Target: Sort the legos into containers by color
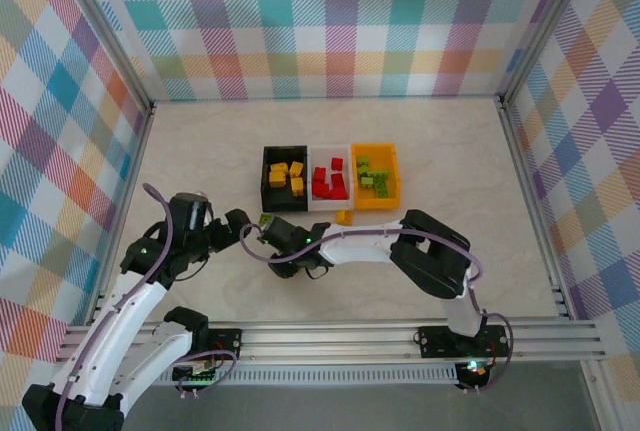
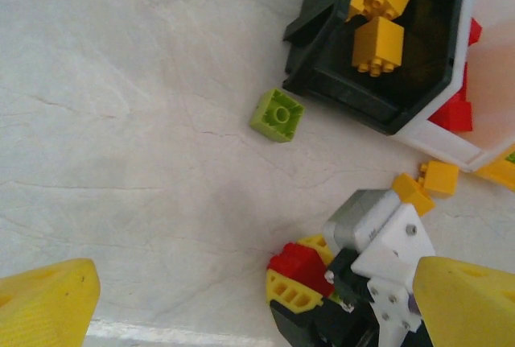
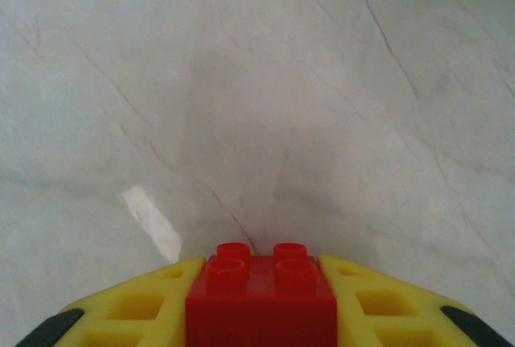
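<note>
The red brick (image 3: pixel 261 287) sits squarely between the yellow fingers (image 3: pixel 129 311) of the right gripper (image 3: pixel 261 315), which is clamped on its two sides, studs up. In the top view this gripper is low over the open surface (image 1: pixel 450 151), in front of the black bin (image 1: pixel 268 183) and near the robot's side. Whether the brick has lifted clear of the surface I cannot tell.

Just beside it, toward the black bin, a single green brick (image 2: pixel 278 114) lies loose on the surface, close to that bin's corner but not touching it. Two yellow bricks (image 1: pixel 344 217) also lie loose, just in front of the seam between the white bin (image 1: pixel 312 179) and the orange bin (image 1: pixel 392 173).

The three bins stand in a row, touching. The black one holds yellow bricks, the white one red, and the orange one green, so most of the sorting looks done. What seems left is the red brick in hand, which belongs in the white bin, then the loose green and yellow ones.

The left gripper (image 1: pixel 240 229) hovers beside the right one with its fingers spread wide apart and nothing between them.
</note>
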Robot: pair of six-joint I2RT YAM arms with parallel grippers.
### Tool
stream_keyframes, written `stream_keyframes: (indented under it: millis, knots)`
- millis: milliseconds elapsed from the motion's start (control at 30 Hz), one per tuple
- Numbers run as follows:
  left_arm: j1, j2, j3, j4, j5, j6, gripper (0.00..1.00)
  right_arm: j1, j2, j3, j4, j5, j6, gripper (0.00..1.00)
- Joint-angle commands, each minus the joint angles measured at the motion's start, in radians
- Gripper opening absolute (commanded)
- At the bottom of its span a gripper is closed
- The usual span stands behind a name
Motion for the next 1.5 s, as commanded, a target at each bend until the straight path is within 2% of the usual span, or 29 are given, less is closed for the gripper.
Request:
stream_keyframes:
  millis: [0,267,400,600,767,833,933,967,1133,1300,1467]
  knots:
    - [0.005,0.010,-0.014,0.087,0.060,-0.003,1.00,-0.020,-0.084,-0.074,0.048,0.030,0.029,0.34]
    - [0.005,0.049,-0.062,0.183,0.134,-0.028,1.00,-0.110,-0.292,-0.183,0.086,0.058,0.045,0.33]
    - [0.005,0.059,-0.073,0.219,0.156,-0.031,0.98,-0.212,-0.366,-0.177,0.072,0.051,0.058,0.34]
    - [-0.018,0.109,-0.108,0.289,0.191,-0.049,0.95,-0.384,-0.280,-0.028,-0.021,0.050,0.078,0.35]
    - [-0.086,0.160,-0.138,0.344,0.175,-0.068,0.94,-0.467,-0.127,0.142,-0.089,0.045,0.079,0.36]
    - [-0.106,0.179,-0.145,0.358,0.171,-0.070,0.94,-0.479,-0.081,0.198,-0.115,0.052,0.078,0.38]
    - [-0.125,0.202,-0.154,0.375,0.168,-0.073,0.93,-0.486,-0.048,0.248,-0.138,0.063,0.078,0.52]
    - [-0.128,0.207,-0.157,0.377,0.166,-0.073,0.93,-0.487,-0.052,0.251,-0.136,0.064,0.077,0.58]
    - [-0.126,0.177,-0.155,0.348,0.130,-0.075,0.94,-0.484,-0.145,0.186,-0.100,0.029,0.080,0.72]
    - [-0.124,0.103,-0.134,0.291,0.045,-0.064,0.97,-0.431,-0.269,0.031,-0.089,-0.006,0.101,0.78]
    - [-0.117,0.072,-0.128,0.270,0.021,-0.058,0.99,-0.324,-0.363,-0.161,-0.065,-0.005,0.154,0.79]
